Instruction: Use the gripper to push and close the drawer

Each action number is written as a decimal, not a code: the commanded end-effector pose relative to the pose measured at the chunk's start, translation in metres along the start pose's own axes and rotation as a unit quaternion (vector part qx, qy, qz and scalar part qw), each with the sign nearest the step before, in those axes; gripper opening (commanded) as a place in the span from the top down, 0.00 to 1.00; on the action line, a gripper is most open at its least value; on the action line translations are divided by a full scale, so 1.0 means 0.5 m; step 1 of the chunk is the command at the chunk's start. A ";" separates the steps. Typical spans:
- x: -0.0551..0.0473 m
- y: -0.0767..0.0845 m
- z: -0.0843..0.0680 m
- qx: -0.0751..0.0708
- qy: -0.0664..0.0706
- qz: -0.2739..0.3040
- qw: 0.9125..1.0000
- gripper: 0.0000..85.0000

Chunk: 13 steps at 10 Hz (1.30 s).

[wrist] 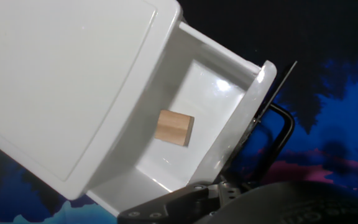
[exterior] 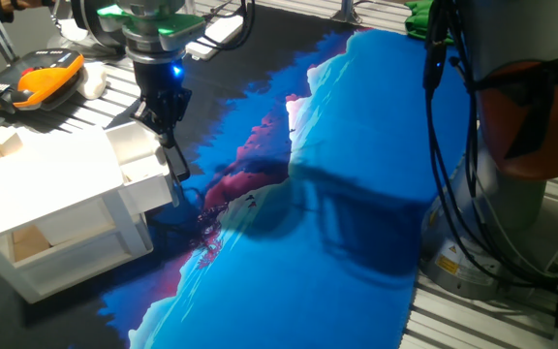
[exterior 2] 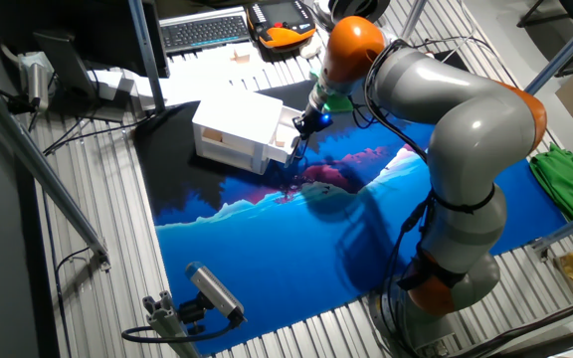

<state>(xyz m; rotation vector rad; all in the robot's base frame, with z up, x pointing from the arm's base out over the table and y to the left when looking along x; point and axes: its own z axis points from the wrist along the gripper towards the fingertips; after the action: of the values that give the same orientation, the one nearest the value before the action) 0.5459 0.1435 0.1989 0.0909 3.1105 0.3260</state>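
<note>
White drawer stands partly pulled out of its cabinet near the table's far left corner, 1 wooden block lying inside, so it needs a shove inward. Reaching down steeply from above, the gripper sits at the drawer's front by the black handle; I cannot tell whether its fingers are apart.

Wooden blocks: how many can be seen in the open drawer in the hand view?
1. A single wooden block lies on the floor of the drawer, near its middle. The cabinet top covers the drawer's rear part, so more blocks may be hidden there.
</note>
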 end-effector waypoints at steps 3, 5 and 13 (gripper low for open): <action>-0.001 0.000 -0.001 -0.001 -0.002 0.002 1.000 1.00; 0.000 0.000 -0.007 0.001 -0.001 0.003 1.000 1.00; 0.017 -0.026 -0.011 -0.001 -0.002 -0.010 1.000 1.00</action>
<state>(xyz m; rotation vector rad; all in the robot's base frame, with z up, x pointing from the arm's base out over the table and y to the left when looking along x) 0.5362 0.1299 0.2013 0.0585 3.1044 0.3272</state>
